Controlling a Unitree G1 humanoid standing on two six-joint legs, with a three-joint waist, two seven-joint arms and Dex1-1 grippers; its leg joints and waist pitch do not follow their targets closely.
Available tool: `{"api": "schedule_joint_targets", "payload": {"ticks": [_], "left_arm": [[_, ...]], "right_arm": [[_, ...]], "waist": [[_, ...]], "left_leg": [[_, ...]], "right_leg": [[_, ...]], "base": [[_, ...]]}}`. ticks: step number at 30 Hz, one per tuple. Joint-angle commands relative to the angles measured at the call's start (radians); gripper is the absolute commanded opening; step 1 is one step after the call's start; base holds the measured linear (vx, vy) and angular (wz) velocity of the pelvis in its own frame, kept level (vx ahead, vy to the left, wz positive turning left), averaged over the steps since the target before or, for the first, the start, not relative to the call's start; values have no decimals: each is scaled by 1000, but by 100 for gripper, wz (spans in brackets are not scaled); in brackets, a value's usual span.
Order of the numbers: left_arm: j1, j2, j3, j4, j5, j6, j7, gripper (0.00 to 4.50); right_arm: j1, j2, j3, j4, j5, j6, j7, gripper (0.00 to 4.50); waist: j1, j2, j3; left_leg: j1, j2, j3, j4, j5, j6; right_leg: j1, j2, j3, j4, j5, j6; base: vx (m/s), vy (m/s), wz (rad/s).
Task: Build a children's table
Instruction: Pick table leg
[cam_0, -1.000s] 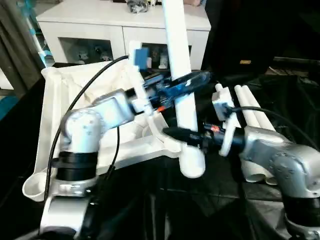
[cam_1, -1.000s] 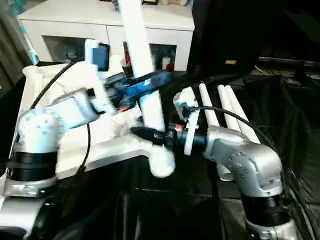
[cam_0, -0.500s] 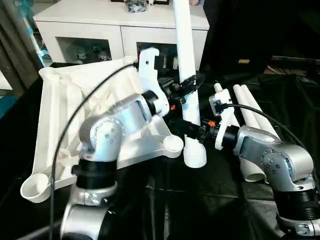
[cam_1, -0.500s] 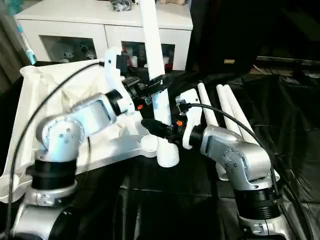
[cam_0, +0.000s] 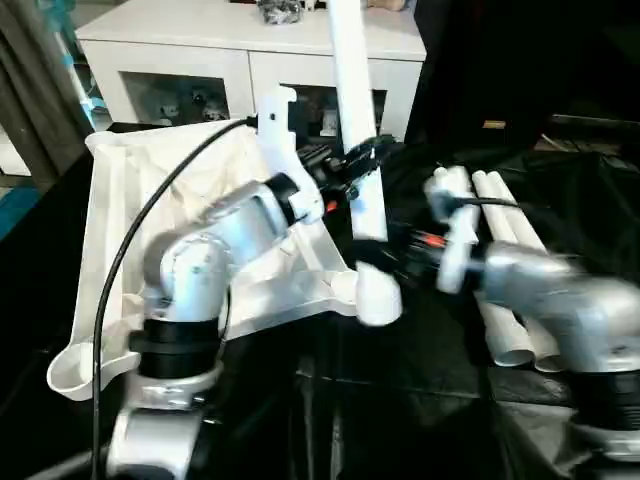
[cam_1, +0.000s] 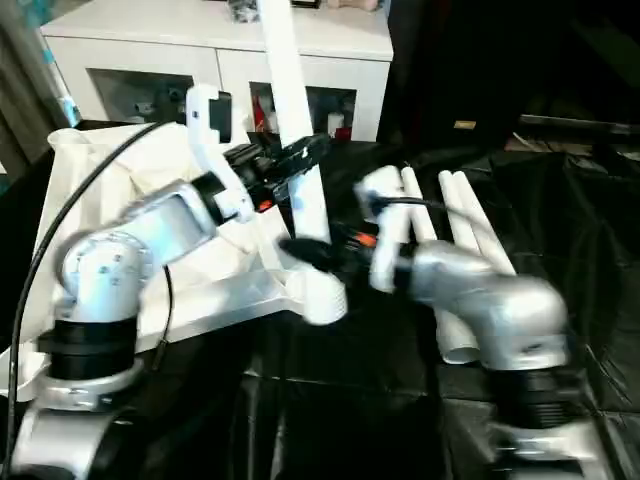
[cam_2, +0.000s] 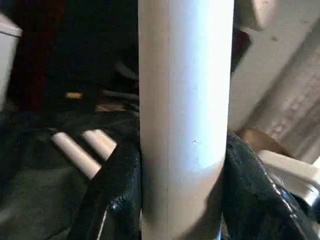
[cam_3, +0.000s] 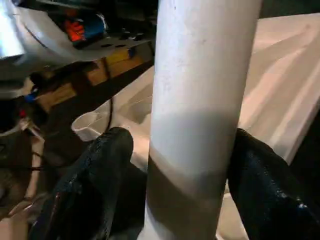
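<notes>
Nearest, the two silver forearms reach forward over a black sheet (cam_0: 420, 400) that covers the work surface. The right claw (cam_0: 372, 258) sits low on an upright white leg (cam_0: 352, 120), just above its flared end (cam_0: 378, 297); in the right wrist view its fingers (cam_3: 95, 175) stand on either side of the tube with a gap visible on both sides, so it brackets the leg rather than pinching it. The flared end hangs just beside the near corner socket (cam_0: 340, 288) of the white table panel (cam_0: 110, 230), whether touching it I cannot tell. Higher up the same leg, the left claw (cam_0: 358, 165) is closed on the tube; in the left wrist view both black fingers (cam_2: 112, 200) press against its sides. The leg leans slightly, its top running out of frame. The panel lies underside up on the left, ribs showing, with another round socket (cam_0: 70, 372) at its nearest corner. Behind and beneath the right arm, spare legs (cam_0: 505, 260) lie side by side on the sheet, two together and a third a little apart. Farthest back stands a white cabinet (cam_0: 200, 45) with glass fronts.
</notes>
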Motion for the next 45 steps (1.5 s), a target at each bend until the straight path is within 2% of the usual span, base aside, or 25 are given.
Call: {"api": "schedule_joint_targets", "payload": {"ticks": [1, 4, 10, 16, 25, 27, 30, 31, 37, 45], "left_arm": [[-16, 3, -19, -20, -18, 16, -31, 179], [-35, 29, -55, -24, -28, 18, -119, 179], [-46, 40, -70, -13, -32, 11, -155, 179], [-49, 44, -71, -8, -31, 9, -174, 179], [-41, 52, -71, -20, -35, 11, -196, 179], [-38, 53, -75, -26, -33, 11, -201, 179], [-37, 52, -74, -26, -34, 10, -201, 179], [-36, 52, -74, -28, -35, 10, -203, 179], [-33, 52, -75, -35, -38, 14, -207, 179], [-34, 56, -74, -32, -38, 14, -207, 179]], "right_arm": [[2, -13, -6, -30, 23, 11, 22, 315], [8, -58, 20, -36, 30, 29, 60, 315], [38, -98, 64, -55, 11, 39, 93, 315], [45, -108, 74, -54, 12, 41, 93, 315], [55, -124, 91, -55, 2, 30, 106, 315], [52, -123, 99, -53, 3, 28, 107, 285], [51, -123, 103, -50, 3, 25, 110, 265], [51, -122, 106, -48, 1, 24, 111, 252], [53, -120, 116, -42, -2, 21, 118, 200], [53, -115, 118, -36, -3, 16, 113, 193]], "waist": [[1, -16, -74], [2, -15, -72], [-1, -16, -72], [0, -15, -73], [1, -21, -73], [1, -21, -73], [1, -21, -72], [1, -25, -72], [0, -24, -72], [1, -25, -72]], "left_leg": [[23, 63, -22, -68, -144, 46], [25, 64, -22, -70, -157, 39], [24, 65, -23, -70, -165, 34], [25, 66, -23, -69, -157, 36], [24, 66, -22, -67, -151, 43], [24, 66, -22, -67, -152, 44], [24, 66, -22, -67, -156, 43], [24, 66, -22, -67, -158, 42], [23, 66, -22, -68, -156, 41], [23, 66, -22, -67, -155, 40]], "right_leg": [[48, -55, 36, -73, -157, -214], [47, -53, 36, -76, -190, -213], [48, -54, 37, -77, -194, -210], [48, -54, 37, -74, -177, -222], [48, -56, 37, -74, -190, -221], [48, -56, 37, -75, -192, -222], [47, -56, 37, -74, -199, -221], [48, -56, 37, -75, -208, -218], [47, -56, 37, -74, -205, -215], [47, -56, 38, -74, -213, -209]], "base": [[0, 0, 0], [0, 0, 0], [0, 0, 0], [0, 0, 0], [0, 0, 0], [0, 0, 0], [0, 0, 0], [0, 0, 0], [0, 0, 0], [0, 0, 0]]}}
